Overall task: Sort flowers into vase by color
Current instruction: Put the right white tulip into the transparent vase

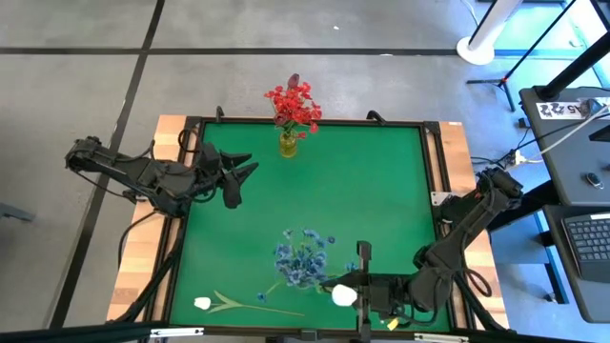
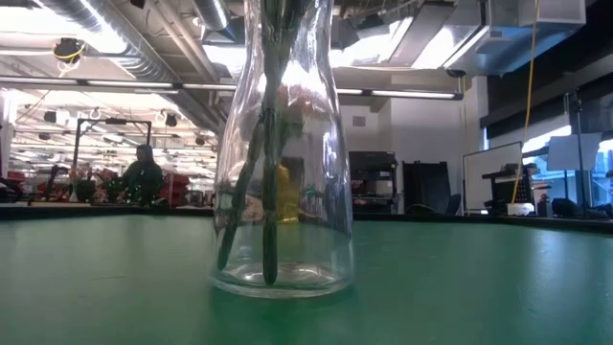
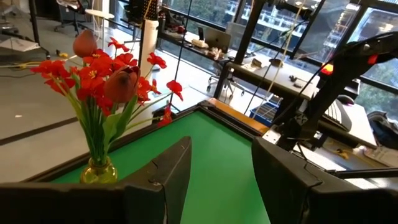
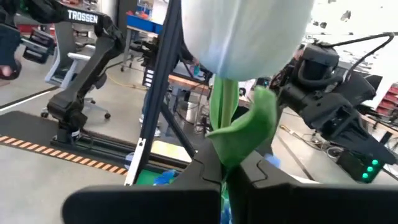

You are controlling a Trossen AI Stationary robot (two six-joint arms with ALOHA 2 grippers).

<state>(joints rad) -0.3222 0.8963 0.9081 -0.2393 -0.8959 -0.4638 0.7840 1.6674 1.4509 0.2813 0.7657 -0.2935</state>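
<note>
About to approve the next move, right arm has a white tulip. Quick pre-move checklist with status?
1. Right gripper shut on the white tulip stem: ok.
2. Left gripper open and empty, apart from the red flowers: ok.
3. Red flowers upright in the yellow vase: ok.
4. Second white tulip lying on the green table: ok.
5. Which vase takes white: cannot tell.

A vase (image 1: 288,143) with flowers (image 1: 294,103) stands at the table's (image 1: 381,191) far edge. Near the front edge stands a glass vase of sprays (image 1: 301,259). Left of it lies one tulip (image 1: 203,304); another tulip (image 1: 343,295) is just right of it.
</note>
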